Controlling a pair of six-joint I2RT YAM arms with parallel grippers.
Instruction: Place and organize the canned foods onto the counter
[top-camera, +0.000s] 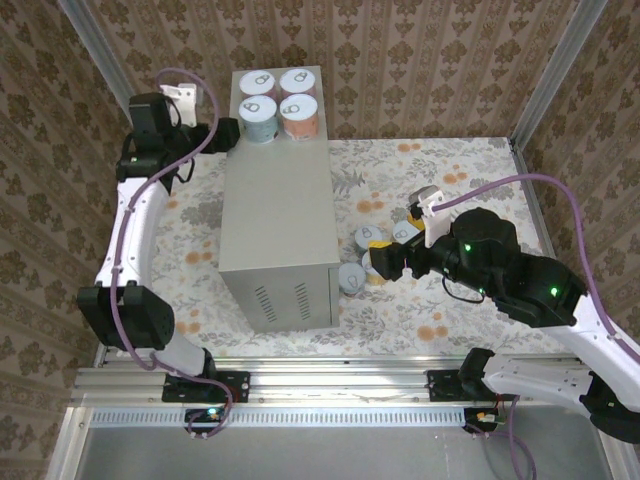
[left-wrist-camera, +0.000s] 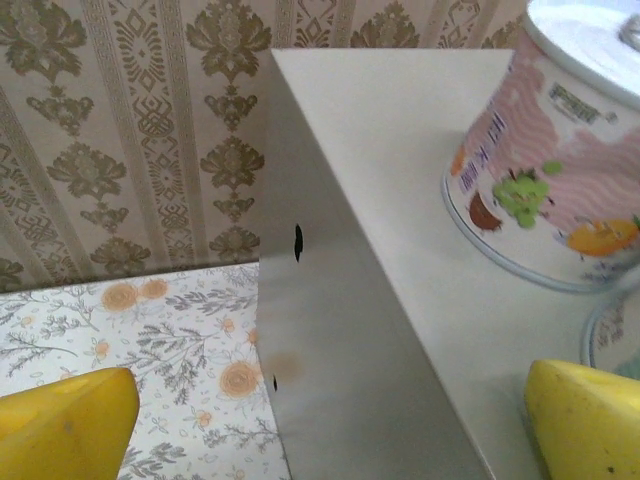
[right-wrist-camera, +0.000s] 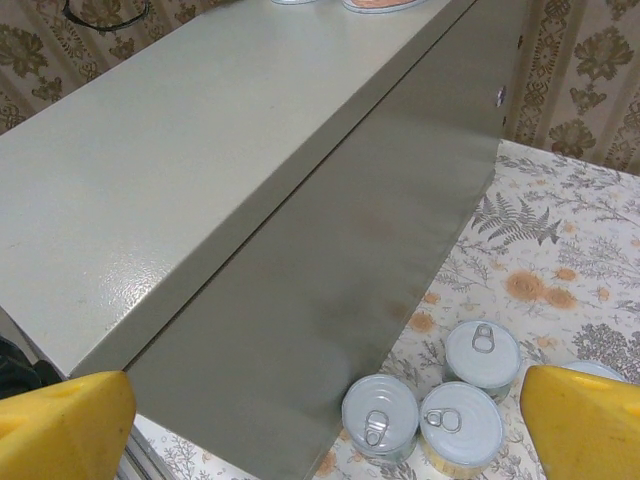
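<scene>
The counter (top-camera: 280, 200) is a tall grey box in the middle of the floor. Several cans stand in a block on its far end, among them a teal-labelled can (top-camera: 260, 117) and an orange-labelled can (top-camera: 300, 117). My left gripper (top-camera: 225, 135) hangs open beside that far left corner. Its yellow fingertips (left-wrist-camera: 65, 425) straddle the counter's edge (left-wrist-camera: 330, 330), near a pink-labelled can (left-wrist-camera: 545, 180). My right gripper (top-camera: 376, 258) is open high on the counter's right side. Below its yellow fingertips (right-wrist-camera: 585, 420) several white-lidded cans (right-wrist-camera: 380, 415) (right-wrist-camera: 460, 425) (right-wrist-camera: 482, 352) sit on the floor against the counter's wall (right-wrist-camera: 330, 280).
The floral floor (top-camera: 450, 170) is bounded by patterned walls and a metal post (top-camera: 545, 75) at the right back. One floor can (top-camera: 352, 277) touches the counter's front right corner. The near half of the counter top (right-wrist-camera: 180, 170) is bare.
</scene>
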